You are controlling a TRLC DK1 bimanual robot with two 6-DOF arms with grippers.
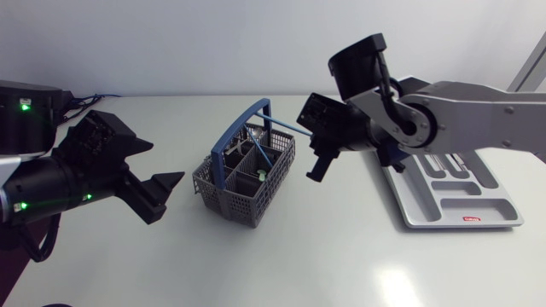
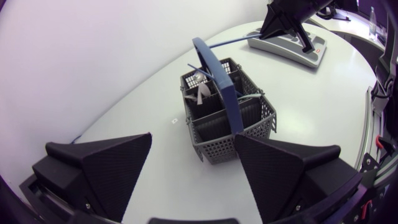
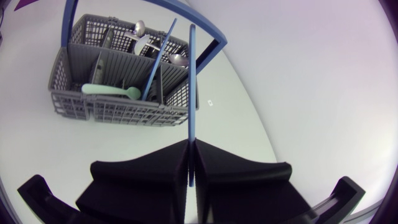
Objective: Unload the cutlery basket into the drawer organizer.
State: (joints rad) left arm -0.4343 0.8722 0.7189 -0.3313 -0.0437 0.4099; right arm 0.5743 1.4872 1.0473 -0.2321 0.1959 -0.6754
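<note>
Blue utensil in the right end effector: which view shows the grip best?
Right wrist view: the blue utensil is pinched between the fingers of the right end effector. Head view shows only a thin side-on line; left wrist view, a distant one.

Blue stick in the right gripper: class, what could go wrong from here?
1. The right gripper pinches the stick by one end only; it might pivot or slip.
2. Its free end lies close to the basket handle and might snag it when swung towards the organizer.
</note>
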